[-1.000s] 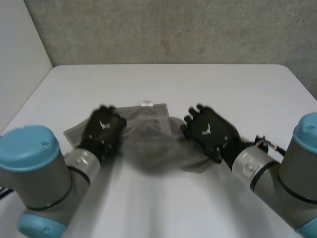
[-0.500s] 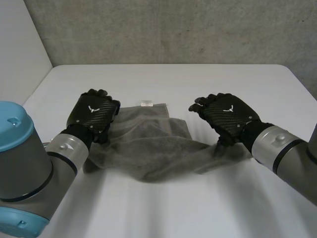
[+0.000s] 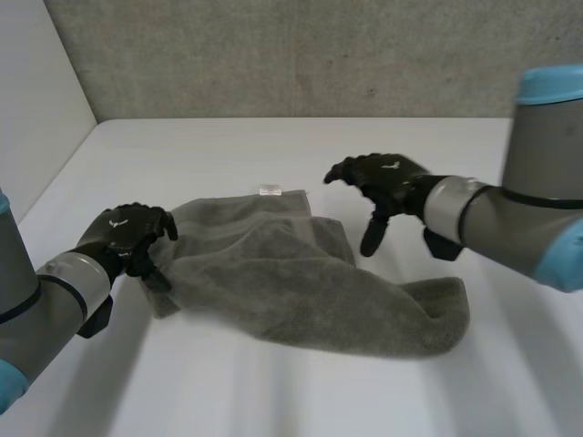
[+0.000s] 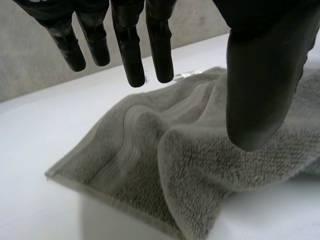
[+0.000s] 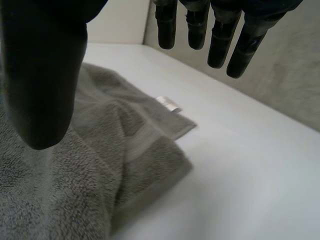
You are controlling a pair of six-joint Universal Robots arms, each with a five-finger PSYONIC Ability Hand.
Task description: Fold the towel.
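A grey towel (image 3: 291,282) lies crumpled and loosely doubled over in the middle of the white table (image 3: 437,155), with a small white tag (image 3: 269,190) at its far edge. My left hand (image 3: 123,235) hovers at the towel's left end. In the left wrist view, the fingers and thumb of that hand (image 4: 260,60) are spread above the towel (image 4: 150,150) and hold nothing. My right hand (image 3: 383,177) hangs above the table just past the towel's far right part. In its own view this hand (image 5: 45,65) is open over the towel (image 5: 75,165) and the tag (image 5: 168,104).
A grey concrete wall (image 3: 319,55) runs behind the table's far edge. A white panel (image 3: 36,100) stands at the left. Bare tabletop surrounds the towel on all sides.
Both hands have opened and come off the towel. The left hand drew back to the towel's left end, the right moved toward the far side. The towel now lies bunched toward the right.
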